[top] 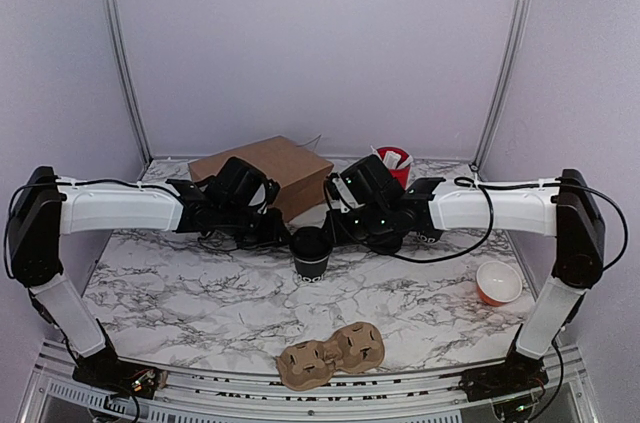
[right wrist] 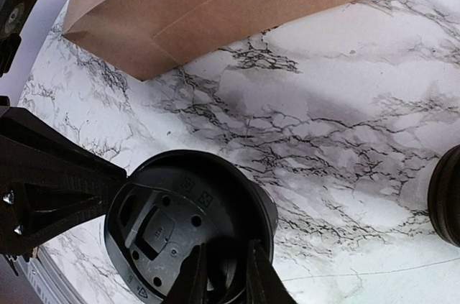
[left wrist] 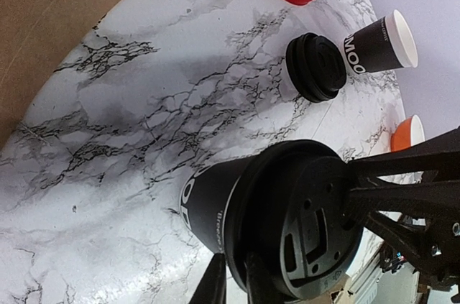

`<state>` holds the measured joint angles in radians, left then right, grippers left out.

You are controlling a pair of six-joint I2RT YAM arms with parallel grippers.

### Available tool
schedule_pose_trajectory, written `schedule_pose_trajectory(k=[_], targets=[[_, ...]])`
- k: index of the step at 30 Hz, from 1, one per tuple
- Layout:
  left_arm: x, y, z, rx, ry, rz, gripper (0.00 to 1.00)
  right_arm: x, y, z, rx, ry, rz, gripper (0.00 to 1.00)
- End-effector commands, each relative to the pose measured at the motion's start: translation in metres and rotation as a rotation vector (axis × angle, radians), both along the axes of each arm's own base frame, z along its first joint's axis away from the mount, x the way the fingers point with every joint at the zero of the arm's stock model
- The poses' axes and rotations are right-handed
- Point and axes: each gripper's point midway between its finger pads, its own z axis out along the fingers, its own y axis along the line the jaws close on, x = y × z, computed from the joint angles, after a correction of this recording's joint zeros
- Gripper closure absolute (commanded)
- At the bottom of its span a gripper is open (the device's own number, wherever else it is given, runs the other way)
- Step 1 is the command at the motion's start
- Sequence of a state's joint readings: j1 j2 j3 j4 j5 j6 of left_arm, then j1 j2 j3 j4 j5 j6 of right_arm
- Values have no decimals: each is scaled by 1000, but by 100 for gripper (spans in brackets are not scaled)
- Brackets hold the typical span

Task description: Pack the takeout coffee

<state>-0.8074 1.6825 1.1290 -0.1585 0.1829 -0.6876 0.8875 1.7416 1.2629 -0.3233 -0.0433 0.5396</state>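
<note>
Black lid-rim (right wrist: 264, 207) — left claw (left wrist: 236, 275), right claw (right wrist: 224, 266)

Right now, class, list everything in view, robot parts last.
lidded cup: one, black, table centre
open cup: one, black, white rim, beside spare lid
spare lid: one, black, near tub
tub: one, red, back right
bag: one, brown, back
small cup: one, orange, right side
carrier: one, brown card, near edge
table: one, white marble
left gripper: one, black, pinching lidded cup's lid rim
right gripper: one, black, pinching same rim
</note>
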Motion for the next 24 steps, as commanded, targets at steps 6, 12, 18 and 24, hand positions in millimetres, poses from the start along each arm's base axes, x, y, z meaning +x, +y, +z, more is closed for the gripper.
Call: schedule_pose_trajectory(k=[6, 12, 18, 24], targets=[[-16, -10, 9, -2, 51, -66, 87, -12, -5, -10, -22, 43, -10, 82], [-18, -12, 13, -20, 64, -69, 87, -12, -5, -10, -21, 45, -13, 82], [-19, -13, 19, -36, 60, -72, 87, -12, -3, -10, -22, 42, -10, 82], [-26, -10, -3, -3, 99, -92, 93, -13, -2, -12, -23, 48, -6, 82]])
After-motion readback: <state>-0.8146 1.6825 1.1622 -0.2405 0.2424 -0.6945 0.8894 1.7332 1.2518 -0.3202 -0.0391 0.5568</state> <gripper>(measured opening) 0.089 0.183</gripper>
